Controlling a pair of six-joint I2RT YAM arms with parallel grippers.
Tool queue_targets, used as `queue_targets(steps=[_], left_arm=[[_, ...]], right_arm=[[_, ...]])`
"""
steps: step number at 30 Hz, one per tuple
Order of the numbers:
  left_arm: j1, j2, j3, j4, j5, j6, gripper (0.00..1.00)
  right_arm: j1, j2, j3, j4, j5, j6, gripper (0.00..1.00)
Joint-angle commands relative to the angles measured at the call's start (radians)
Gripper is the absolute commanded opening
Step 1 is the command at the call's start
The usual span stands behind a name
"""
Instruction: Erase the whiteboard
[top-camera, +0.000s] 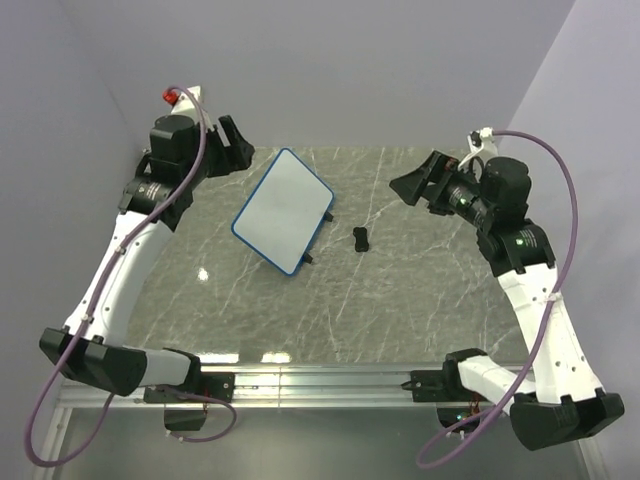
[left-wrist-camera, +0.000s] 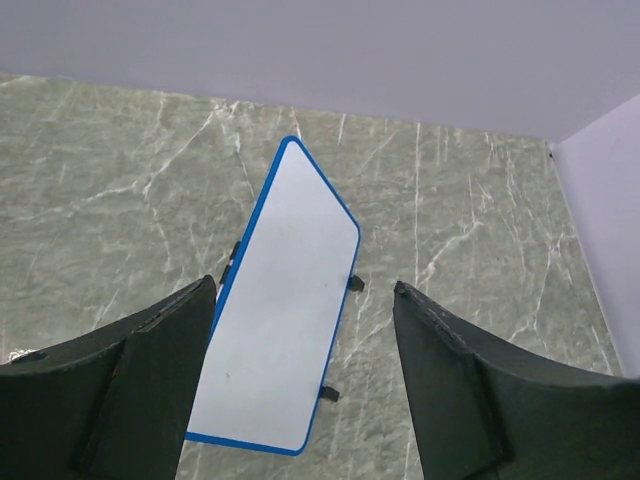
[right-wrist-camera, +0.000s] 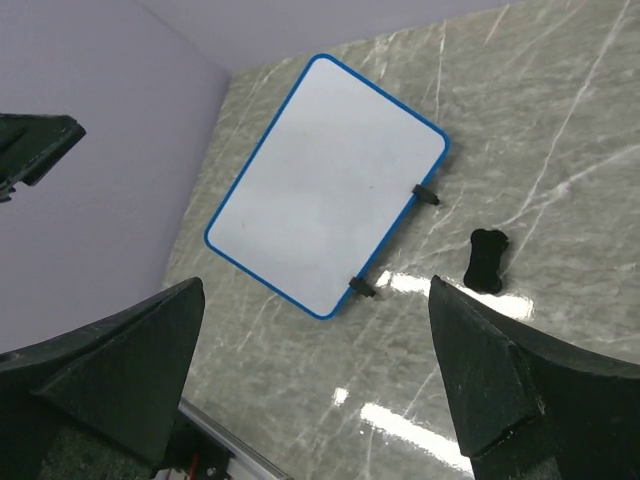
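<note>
Hovering my left gripper at the far left of the marble table, jaws standing apart with nothing between them. The whiteboard is lying flat on the table, left of centre and turned diagonally, with its far corner close to my left fingers. Its face is showing plain white inside the thin blue rim, and two small black feet are sticking out along its right edge. My right gripper is hanging over the far right of the table, jaws spread wide and empty, well apart from the board. A small black eraser block is resting on the table between the board and my right gripper, near the board's right edge but not touching it. Both wrist cameras are looking down on the board between my open fingers.
</note>
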Motion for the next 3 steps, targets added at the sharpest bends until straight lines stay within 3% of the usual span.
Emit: queue_targets(steps=[1, 3], left_arm=[[-0.007, 0.009, 0.034, 0.026, 0.03, 0.018, 0.77], [-0.007, 0.008, 0.034, 0.026, 0.027, 0.018, 0.77]], right_arm=[[-0.003, -0.016, -0.008, -0.005, 0.026, -0.04, 1.0], [-0.003, -0.013, 0.004, -0.023, 0.061, -0.034, 1.0]])
